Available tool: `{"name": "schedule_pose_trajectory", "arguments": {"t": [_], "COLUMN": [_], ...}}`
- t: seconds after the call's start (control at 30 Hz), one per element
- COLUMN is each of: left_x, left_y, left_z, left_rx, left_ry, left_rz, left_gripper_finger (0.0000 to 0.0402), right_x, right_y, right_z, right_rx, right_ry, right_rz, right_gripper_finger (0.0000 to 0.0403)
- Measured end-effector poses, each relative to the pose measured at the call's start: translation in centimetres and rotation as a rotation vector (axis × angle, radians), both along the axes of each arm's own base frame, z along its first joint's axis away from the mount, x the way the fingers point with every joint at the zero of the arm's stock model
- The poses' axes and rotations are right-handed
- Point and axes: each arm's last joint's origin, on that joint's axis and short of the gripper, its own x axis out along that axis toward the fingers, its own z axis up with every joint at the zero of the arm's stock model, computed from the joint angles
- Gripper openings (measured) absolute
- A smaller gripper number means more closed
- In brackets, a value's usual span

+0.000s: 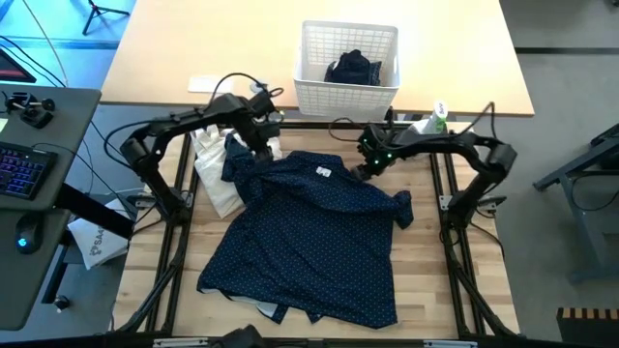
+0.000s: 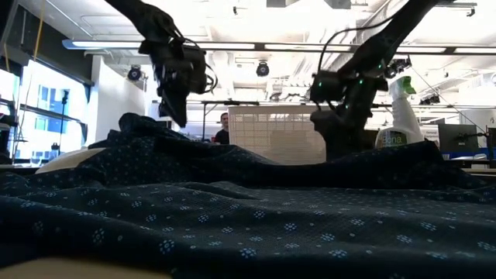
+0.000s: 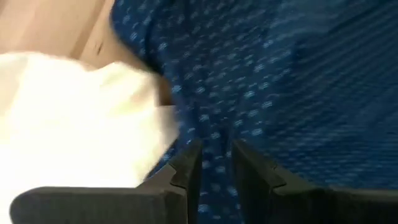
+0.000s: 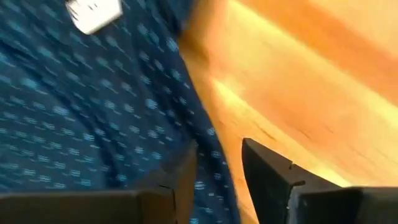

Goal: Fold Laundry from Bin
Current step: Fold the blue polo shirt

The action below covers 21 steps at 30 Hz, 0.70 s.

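Note:
A navy shirt with tiny white dots (image 1: 309,232) lies spread on the wooden table, its white label (image 1: 324,172) facing up near the far edge. My left gripper (image 1: 263,150) hovers at the shirt's far left corner, slightly open, and dotted cloth (image 3: 214,143) shows through the gap. My right gripper (image 1: 370,166) stands open at the shirt's far right edge (image 4: 208,155), which runs between its fingers. A dark garment (image 1: 353,68) lies inside the white bin (image 1: 343,97), which stands on the far table. My left gripper points steeply down over the shirt's far left corner; whether its fingertips (image 3: 186,168) touch the cloth I cannot tell. My right gripper points steeply down with one finger (image 4: 177,180) over the cloth and the other (image 4: 267,168) over bare wood; whether they touch I cannot tell.
A cream-white cloth bag (image 1: 215,174) lies against the shirt's left side, right beside my left gripper. A spray bottle (image 1: 435,118) stands at the far right behind my right arm. Bare wood shows to the shirt's right (image 1: 426,261).

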Motion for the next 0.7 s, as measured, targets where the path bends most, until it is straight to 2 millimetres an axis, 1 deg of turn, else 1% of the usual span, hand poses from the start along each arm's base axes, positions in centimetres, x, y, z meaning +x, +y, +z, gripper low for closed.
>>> {"name": "schedule_pose_trajectory", "arguments": {"t": [0.1, 0.27, 0.37, 0.47, 0.53, 0.57, 0.63, 0.7], "left_x": [0.1, -0.1, -0.5, -0.7, -0.8, -0.8, -0.7, -0.7], "left_y": [-0.1, -0.5, -0.9, -1.0, -1.1, -1.2, -1.3, -1.4], "left_z": [-1.2, -2.5, -3.4, -3.7, -3.4, -3.0, -1.4, 0.8], "left_rx": [0.077, 0.065, 0.06, 0.062, 0.073, 0.087, 0.129, 0.178], "left_ry": [0.04, 0.029, 0.049, 0.062, 0.055, 0.051, 0.015, -0.039], "left_rz": [0.003, -0.045, -0.092, -0.117, -0.126, -0.129, -0.136, -0.128], "left_gripper_finger": [0.0075, 0.0069, 0.0048, 0.0013, 0.0006, 0.0007, 0.0004, 0.0003], "right_x": [0.3, 1.0, 1.3, 1.3, 1.1, 0.9, 0.5, -0.3], "right_y": [0.3, 1.0, 1.4, 1.5, 1.8, 1.9, 2.3, 2.9], "right_z": [-1.1, -1.9, -2.0, -1.8, -1.2, -0.5, 1.6, 3.8], "right_rx": [0.021, 0.006, -0.011, -0.013, -0.01, -0.014, -0.014, 0.017], "right_ry": [0.024, 0.038, 0.041, 0.038, 0.028, 0.015, -0.06, -0.156], "right_rz": [0.064, 0.164, 0.2, 0.203, 0.195, 0.19, 0.2, 0.249], "right_gripper_finger": [0.0106, 0.0079, 0.0062, 0.0027, 0.0007, 0.0007, 0.0009, 0.0004]}}
